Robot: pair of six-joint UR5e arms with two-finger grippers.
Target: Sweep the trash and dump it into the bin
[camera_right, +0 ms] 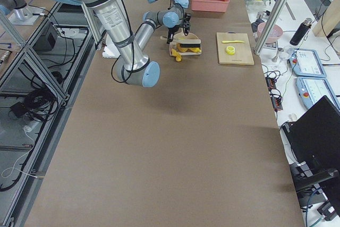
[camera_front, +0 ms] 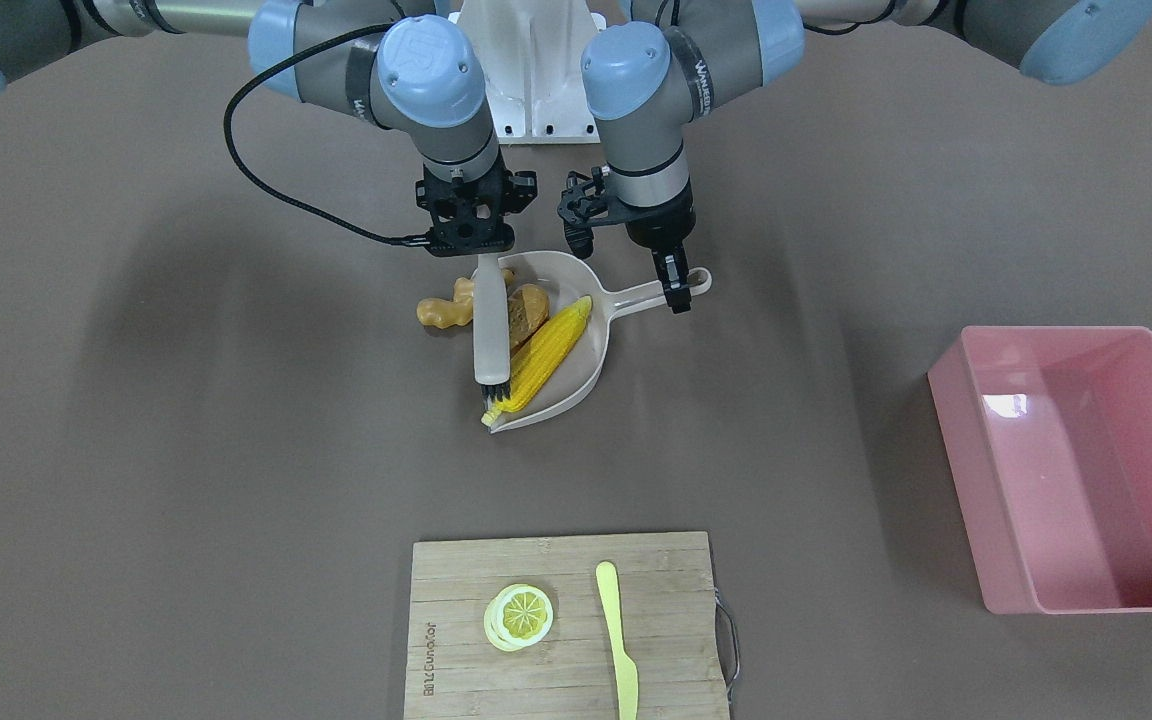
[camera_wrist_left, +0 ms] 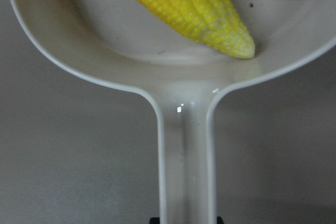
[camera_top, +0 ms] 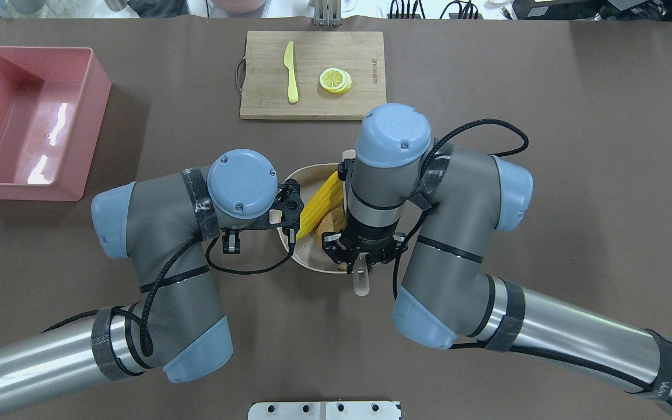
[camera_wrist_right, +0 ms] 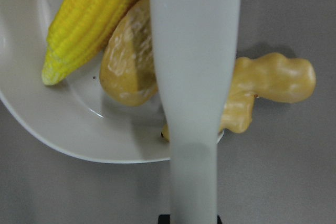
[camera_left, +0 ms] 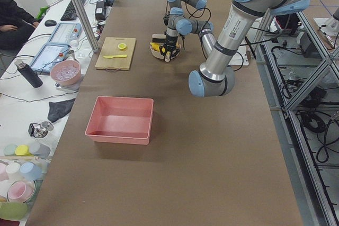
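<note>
- Left gripper (camera_front: 678, 290): jaws narrowed on the handle of the dustpan (camera_front: 591, 378). In the left wrist view only two dark tips are seen, at the bottom edge.
- Right gripper (camera_front: 483, 252): jaws clamped on the pale handle of the brush (camera_front: 489, 335). The contact is mostly masked by the gripper body.
- Dustpan: laid flat on the tabletop (camera_front: 186, 450), near the middle. In the overhead view it is largely covered by the right wrist.
- Corn cob (camera_front: 548, 348): lying inside the dustpan along its length. Its blunt end is partly hidden under the dark bristles.
- Potato (camera_front: 528, 310): inside the dustpan, just beside the corn cob, with one side concealed behind the brush handle.
- Ginger root (camera_front: 439, 311): mostly on the tabletop outside the dustpan. One end reaches the pan's edge behind the brush handle, so contact cannot be told. It is not seen in the overhead view.
- Bin (camera_front: 1066, 470): on the tabletop well apart, on the robot's left. One corner is cut off by the frame edge.
- Cutting board (camera_front: 566, 570): carries the lemon slice (camera_front: 521, 612) and the knife (camera_front: 619, 640). Both the board and the knife are cropped at the bottom.
- Side views: the items are small but can be made out.
</note>
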